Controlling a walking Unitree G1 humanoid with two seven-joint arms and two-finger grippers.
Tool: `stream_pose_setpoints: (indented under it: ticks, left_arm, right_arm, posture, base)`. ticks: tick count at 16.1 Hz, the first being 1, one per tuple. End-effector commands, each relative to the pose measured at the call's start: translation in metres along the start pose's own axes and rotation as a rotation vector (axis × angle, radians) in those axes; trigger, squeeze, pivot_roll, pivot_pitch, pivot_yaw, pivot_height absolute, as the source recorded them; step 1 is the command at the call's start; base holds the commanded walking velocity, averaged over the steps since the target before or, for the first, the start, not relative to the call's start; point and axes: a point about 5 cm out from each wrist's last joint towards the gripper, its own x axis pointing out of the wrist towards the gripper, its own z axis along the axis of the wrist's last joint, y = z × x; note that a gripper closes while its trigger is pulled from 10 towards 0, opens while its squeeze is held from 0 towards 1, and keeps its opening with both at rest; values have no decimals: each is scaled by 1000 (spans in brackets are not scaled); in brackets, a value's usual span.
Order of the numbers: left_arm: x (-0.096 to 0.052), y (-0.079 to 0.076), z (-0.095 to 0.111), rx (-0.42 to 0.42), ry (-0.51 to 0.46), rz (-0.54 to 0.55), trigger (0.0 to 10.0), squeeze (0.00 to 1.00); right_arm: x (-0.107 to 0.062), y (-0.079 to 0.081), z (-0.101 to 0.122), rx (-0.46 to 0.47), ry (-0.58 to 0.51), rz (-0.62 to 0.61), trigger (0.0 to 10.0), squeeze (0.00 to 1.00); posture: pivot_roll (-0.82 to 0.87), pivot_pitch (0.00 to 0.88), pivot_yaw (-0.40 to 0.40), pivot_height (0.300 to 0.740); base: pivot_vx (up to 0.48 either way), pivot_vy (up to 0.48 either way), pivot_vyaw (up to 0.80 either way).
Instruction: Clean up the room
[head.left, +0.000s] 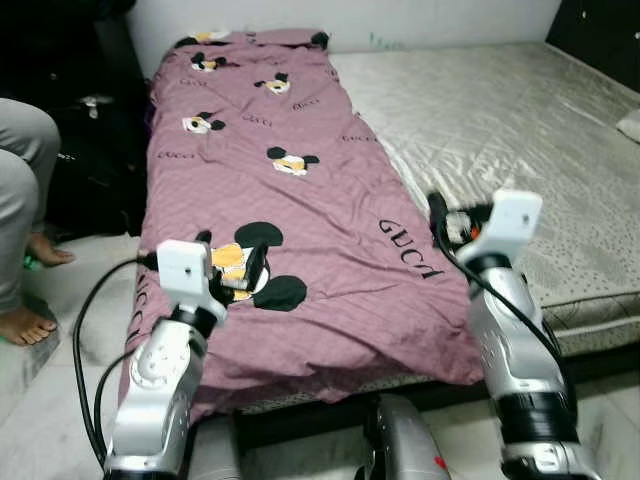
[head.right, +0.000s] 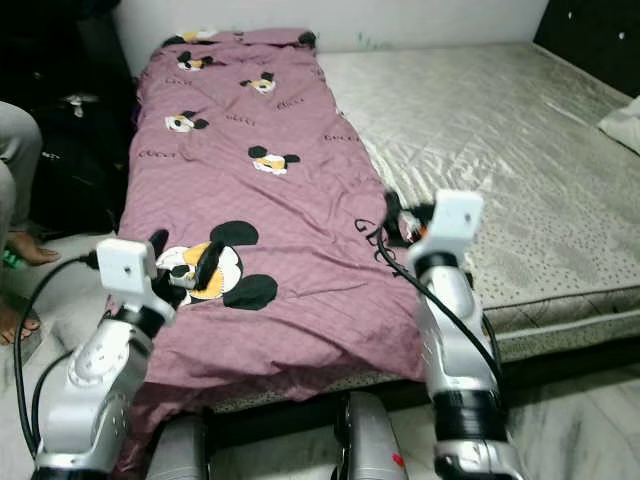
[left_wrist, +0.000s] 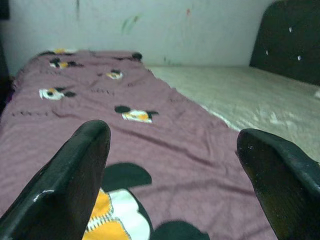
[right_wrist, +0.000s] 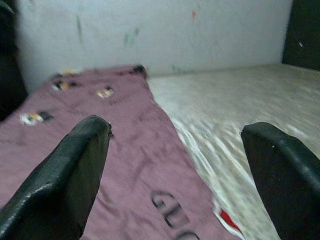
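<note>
Person (head.left: 22, 190) at the left edge: legs only. Pillow (head.left: 631, 124) cut by the right edge. Right wrist view blurred.

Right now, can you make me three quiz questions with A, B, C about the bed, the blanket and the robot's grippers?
1. Where does the blanket lie?
A. On the robot's left side of the bed
B. On the floor
C. Over the whole bed

2. What colour is the blanket?
A. Green
B. Purplish pink
C. White

3. How are the left gripper and right gripper?
A. Both open
B. Both shut
C. Holding a pillow

Answers: 1 A, the bed's other side is bare; 2 B, it is purplish pink with cartoon mice; 3 A, the wrist views show wide gaps between the fingers.
</note>
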Motion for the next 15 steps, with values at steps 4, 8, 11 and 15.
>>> stream_pose_setpoints:
  ticks: [4, 8, 11, 15]
  left_arm:
    - [-1, 4, -9, -4, 33, 11, 10000, 0]
    - [1, -3, -16, -15, 44, -2, 10000, 0]
    - [3, -3, -17, -14, 43, -6, 10000, 0]
    - [4, 3, -35, 28, 153, 92, 10000, 0]
  right_arm:
    - [8, 3, 1, 26, -4, 0, 10000, 0]
    - [10, 4, 1, 25, -9, 11, 10000, 0]
    - [13, 4, 0, 21, -4, 15, 10000, 0]
    - [10, -4, -5, -1, 9, -16, 10000, 0]
  posture:
    - [30, 0, 4, 656]
    - [23, 0, -3, 706]
    - [26, 0, -11, 740]
    - [30, 0, -12, 740]
  base:
    - [0, 0, 0]
    - [0, 0, 0]
    - [0, 0, 0]
    - [0, 0, 0]
